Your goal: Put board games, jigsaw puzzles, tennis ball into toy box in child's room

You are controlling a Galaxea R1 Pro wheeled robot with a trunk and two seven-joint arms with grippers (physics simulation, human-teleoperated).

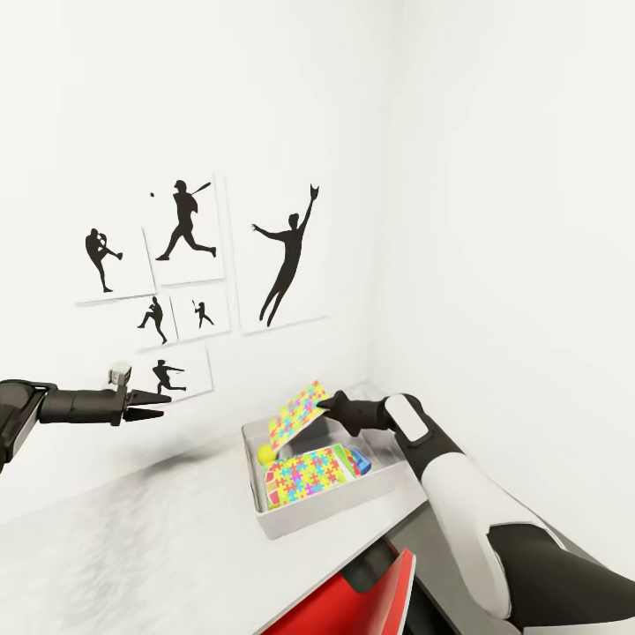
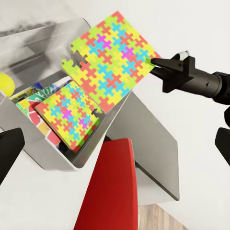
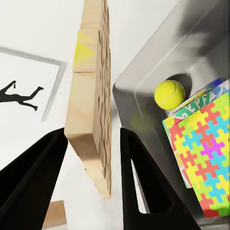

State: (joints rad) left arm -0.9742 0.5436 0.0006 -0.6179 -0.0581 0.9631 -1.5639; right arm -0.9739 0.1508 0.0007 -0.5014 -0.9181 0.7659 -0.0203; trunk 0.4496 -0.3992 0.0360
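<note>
My right gripper (image 1: 328, 406) is shut on the edge of a jigsaw puzzle (image 1: 298, 411), holding it tilted above the far side of the toy box (image 1: 265, 520). The right wrist view shows that puzzle (image 3: 91, 96) edge-on between my fingers (image 3: 143, 182). In the box lie the tennis ball (image 1: 265, 453), the other jigsaw puzzle (image 1: 304, 476) and a printed board game (image 1: 357, 459) partly under it. The left wrist view looks at the held puzzle (image 2: 112, 57), the boxed puzzle (image 2: 69, 115) and the ball (image 2: 5, 82). My left gripper (image 1: 145, 407) hangs open left of the box, holding nothing.
The box stands on the white table (image 1: 159, 547) in the room's corner, close to both walls. A red chair (image 1: 353, 608) is tucked under the table's near edge. Black silhouette pictures (image 1: 185, 225) hang on the left wall. The dark-grey lower table section (image 2: 153, 158) lies right of the box.
</note>
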